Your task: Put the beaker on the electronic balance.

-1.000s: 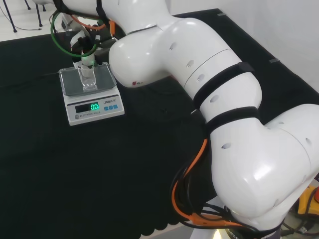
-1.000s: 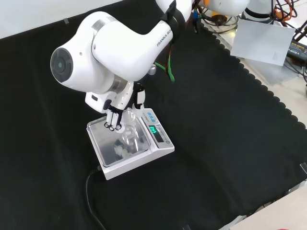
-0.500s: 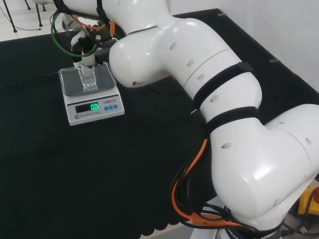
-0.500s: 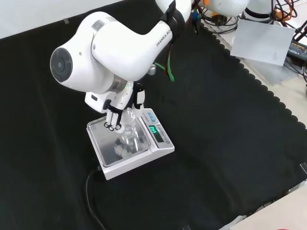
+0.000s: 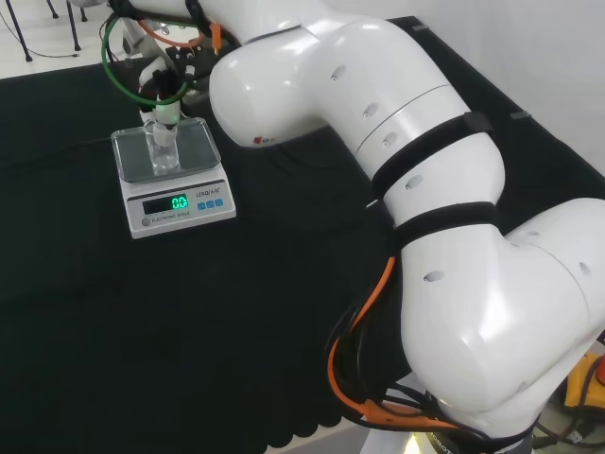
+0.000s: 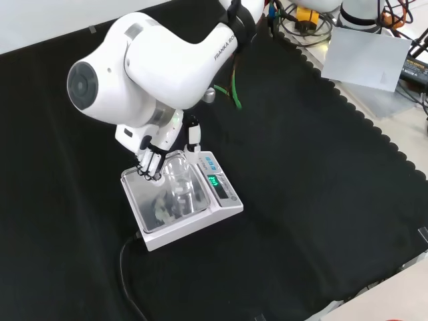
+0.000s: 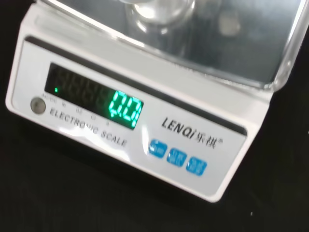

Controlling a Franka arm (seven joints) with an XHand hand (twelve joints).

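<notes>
A clear glass beaker (image 6: 178, 182) stands upright on the steel pan of the white electronic balance (image 6: 224, 207). In the front view the hand (image 6: 152, 160) hovers just above and left of the beaker's rim. Its fingers (image 6: 148, 172) are spread to one side and the thumb (image 6: 194, 136) to the other, and neither closes on the glass. In the head view the beaker (image 5: 163, 149) sits mid-pan on the balance (image 5: 180, 203), with the hand (image 5: 163, 106) right above it. The wrist view shows the beaker's base (image 7: 159, 9) resting on the balance (image 7: 217, 145) pan above a lit green display.
A black power cable (image 6: 130, 287) runs from the balance toward the front edge of the cloth. The arm's large white links (image 5: 378, 123) stand over the bench to the right in the head view. Loose cables and a paper sheet (image 6: 368, 57) lie beyond the cloth's scalloped edge.
The hand has let go of the beaker, drifting left in the front view. The beaker stays on the pan.
</notes>
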